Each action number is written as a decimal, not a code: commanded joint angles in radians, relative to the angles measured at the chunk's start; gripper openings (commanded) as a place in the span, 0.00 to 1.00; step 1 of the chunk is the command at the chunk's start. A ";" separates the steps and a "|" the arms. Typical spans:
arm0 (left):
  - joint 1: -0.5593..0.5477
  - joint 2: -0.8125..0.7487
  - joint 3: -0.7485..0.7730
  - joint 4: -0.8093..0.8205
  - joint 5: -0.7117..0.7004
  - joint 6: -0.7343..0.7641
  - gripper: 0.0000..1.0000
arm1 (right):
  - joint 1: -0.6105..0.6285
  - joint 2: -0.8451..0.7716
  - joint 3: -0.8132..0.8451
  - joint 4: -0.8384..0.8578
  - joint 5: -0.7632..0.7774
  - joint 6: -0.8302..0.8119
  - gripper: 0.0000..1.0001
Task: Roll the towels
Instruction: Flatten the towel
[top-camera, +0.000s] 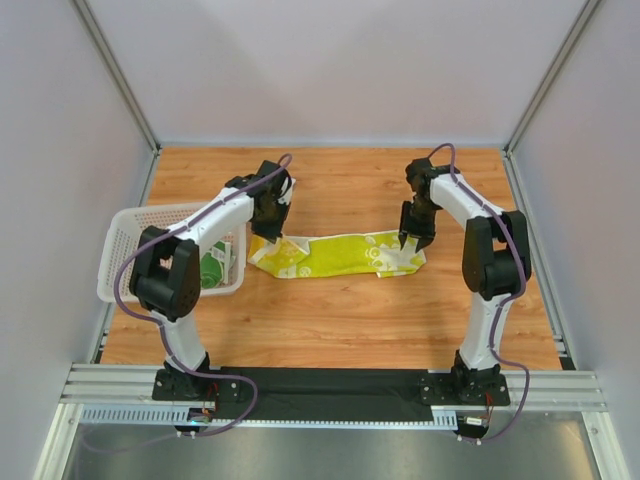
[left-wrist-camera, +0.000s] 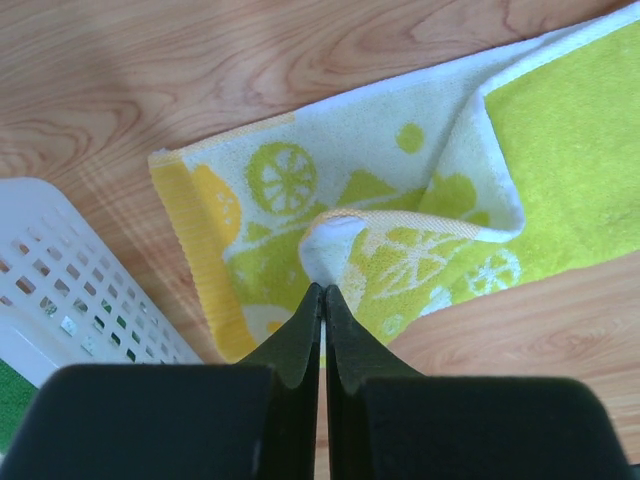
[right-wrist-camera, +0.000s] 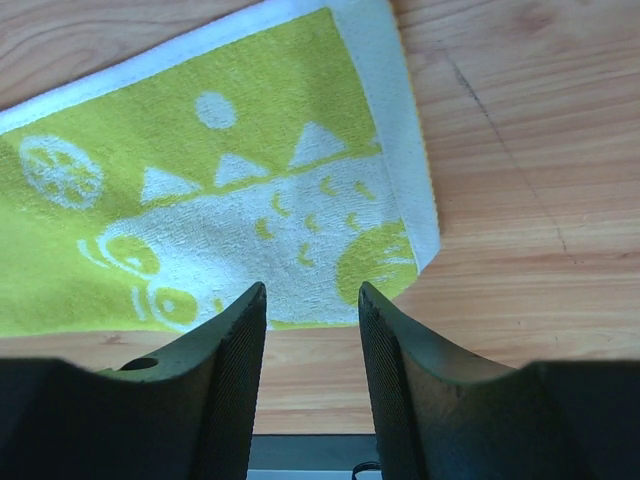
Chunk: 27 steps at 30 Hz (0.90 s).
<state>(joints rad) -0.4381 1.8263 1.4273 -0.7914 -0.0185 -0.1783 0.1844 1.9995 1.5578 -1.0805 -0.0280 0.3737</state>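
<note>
The lime-yellow towel (top-camera: 335, 254) lies on the table as a long strip running left to right. My left gripper (top-camera: 272, 238) is at its left end. In the left wrist view that gripper (left-wrist-camera: 323, 290) is shut, and a raised fold of the towel (left-wrist-camera: 560, 130) is pinched at its tips. My right gripper (top-camera: 410, 240) hangs over the towel's right end. In the right wrist view it (right-wrist-camera: 312, 290) is open above the near right corner of the towel (right-wrist-camera: 200, 200), with the towel's near edge and bare wood between the fingers. The dark green towel (top-camera: 213, 268) lies in the basket.
The white mesh basket (top-camera: 135, 225) stands at the table's left edge, close to the left arm, and its rim (left-wrist-camera: 60, 290) is just left of the towel's end. Grey walls and aluminium posts enclose the wooden table (top-camera: 340, 320).
</note>
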 joint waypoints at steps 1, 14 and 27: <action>-0.004 -0.047 0.027 -0.026 0.012 -0.016 0.00 | 0.009 -0.007 0.053 -0.008 0.026 0.028 0.44; -0.004 -0.151 0.022 -0.057 0.034 -0.023 0.00 | 0.030 0.008 0.088 0.007 0.083 0.021 0.52; -0.004 -0.249 0.010 -0.081 0.032 -0.047 0.00 | -0.023 0.283 0.395 -0.070 0.135 0.007 0.53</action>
<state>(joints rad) -0.4381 1.6287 1.4269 -0.8547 0.0067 -0.2039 0.1631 2.2417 1.8946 -1.1217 0.0891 0.3882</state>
